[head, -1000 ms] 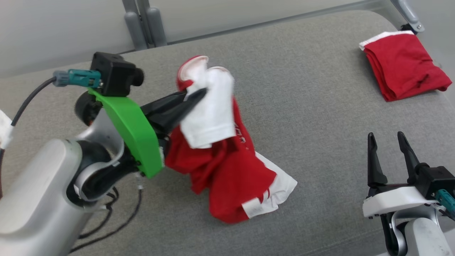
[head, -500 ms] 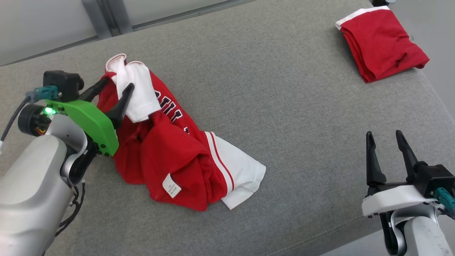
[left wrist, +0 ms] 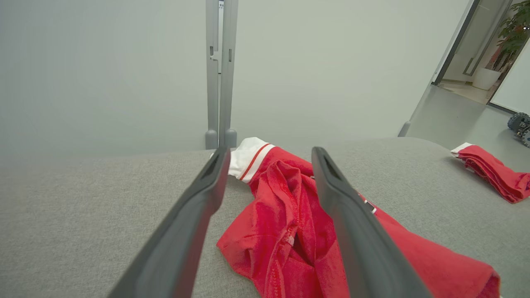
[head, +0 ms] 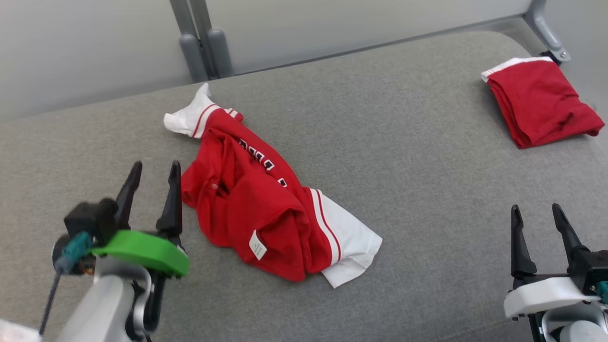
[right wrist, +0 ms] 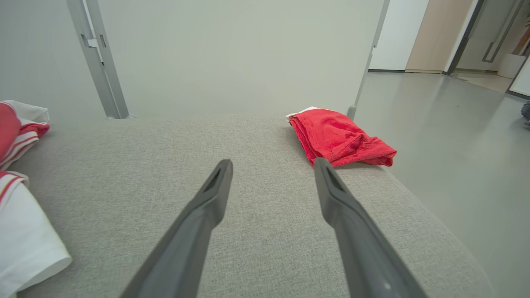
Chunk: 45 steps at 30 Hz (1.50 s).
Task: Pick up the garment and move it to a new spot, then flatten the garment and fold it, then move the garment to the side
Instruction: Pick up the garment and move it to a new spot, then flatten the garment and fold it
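Observation:
A crumpled red garment (head: 259,209) with white sleeves and dark lettering lies on the grey padded table (head: 403,156), left of centre. The left wrist view looks over the garment (left wrist: 290,219) from just beside it. My left gripper (head: 154,168) is open and empty, hovering just left of the cloth without touching it. At the lower right my right gripper (head: 536,212) is open too, with nothing between its fingers, far from the garment. A white sleeve of the garment (right wrist: 25,240) shows at the left edge of the right wrist view.
A folded red garment (head: 541,102) lies at the table's far right corner, also seen as a folded pile (right wrist: 337,138) in the right wrist view. Grey frame posts (head: 202,40) rise behind the table. Bare fabric stretches between the two garments.
My left gripper has let go of the garment, opened and drawn back toward me. The garment has dropped from hanging to lying crumpled on the table. The head camera has shifted.

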{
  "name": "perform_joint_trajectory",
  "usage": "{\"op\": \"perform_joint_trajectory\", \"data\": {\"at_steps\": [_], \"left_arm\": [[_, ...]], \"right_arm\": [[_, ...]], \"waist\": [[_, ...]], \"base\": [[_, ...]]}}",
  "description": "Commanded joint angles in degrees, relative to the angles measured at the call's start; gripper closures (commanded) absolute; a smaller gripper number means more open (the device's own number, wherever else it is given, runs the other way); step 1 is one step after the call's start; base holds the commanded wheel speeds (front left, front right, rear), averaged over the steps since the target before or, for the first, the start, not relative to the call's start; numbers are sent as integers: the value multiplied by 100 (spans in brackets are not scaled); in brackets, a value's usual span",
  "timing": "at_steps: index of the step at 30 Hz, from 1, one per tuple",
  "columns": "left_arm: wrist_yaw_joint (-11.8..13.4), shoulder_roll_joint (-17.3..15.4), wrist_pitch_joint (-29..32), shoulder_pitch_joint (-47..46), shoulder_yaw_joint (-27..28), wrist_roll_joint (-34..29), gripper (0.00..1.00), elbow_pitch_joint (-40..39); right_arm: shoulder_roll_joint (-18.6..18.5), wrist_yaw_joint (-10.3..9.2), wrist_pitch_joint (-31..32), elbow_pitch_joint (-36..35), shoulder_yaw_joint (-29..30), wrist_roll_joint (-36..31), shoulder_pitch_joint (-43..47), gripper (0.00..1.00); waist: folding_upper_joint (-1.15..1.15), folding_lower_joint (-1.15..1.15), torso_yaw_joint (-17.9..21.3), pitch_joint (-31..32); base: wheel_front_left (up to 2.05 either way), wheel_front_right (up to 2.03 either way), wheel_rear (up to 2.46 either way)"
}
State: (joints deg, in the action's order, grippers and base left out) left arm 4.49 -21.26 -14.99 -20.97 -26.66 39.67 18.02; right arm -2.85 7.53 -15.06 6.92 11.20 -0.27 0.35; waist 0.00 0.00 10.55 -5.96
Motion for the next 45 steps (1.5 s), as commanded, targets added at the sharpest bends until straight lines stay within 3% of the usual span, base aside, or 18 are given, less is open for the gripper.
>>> {"op": "perform_joint_trajectory", "data": {"at_steps": [1, 5, 9, 16, 21, 28, 39, 45], "left_arm": [[129, 95, -17, 479, 162, -175, 0, -269], [246, 358, -18, 1473, 592, -745, 0, -936], [150, 633, -20, 2190, 828, -1324, 0, -1181], [-407, 1284, -20, 3095, 1486, -1853, 0, -1321], [-782, 1553, -19, 3378, 1991, -2314, 0, -1270], [-1065, 1741, -20, 3319, 2341, -2591, 0, -1170], [-1187, 1817, -15, 3116, 2431, -2774, 0, -1220], [-1204, 1831, -14, 2502, 1566, -2875, 0, -1134]], "right_arm": [[-13, -8, -15, -61, 65, -51, 135, 0], [-10, -8, -15, -151, 198, -119, 298, 0], [-9, -8, -15, -160, 300, -167, 457, 0], [-10, -8, -15, 21, 344, -174, 676, 0], [-12, -8, -15, 185, 276, -183, 744, 0], [-12, -8, -15, 245, 142, -101, 722, 0], [-11, -8, -15, 239, 67, -76, 572, 0], [-10, -8, -15, 152, -54, -175, 395, 0]], "waist": [[0, 0, -516, 488], [0, 0, -822, 632], [0, 0, -1091, 768], [0, 0, -1438, 961], [0, 0, -1558, 1022], [0, 0, -1523, 992], [0, 0, -1177, 835], [0, 0, -884, 569]], "base": [[0, 0, 0], [0, 0, 0], [0, 0, 0], [0, 0, 0], [0, 0, 0], [0, 0, 0], [0, 0, 0], [0, 0, 0]]}}
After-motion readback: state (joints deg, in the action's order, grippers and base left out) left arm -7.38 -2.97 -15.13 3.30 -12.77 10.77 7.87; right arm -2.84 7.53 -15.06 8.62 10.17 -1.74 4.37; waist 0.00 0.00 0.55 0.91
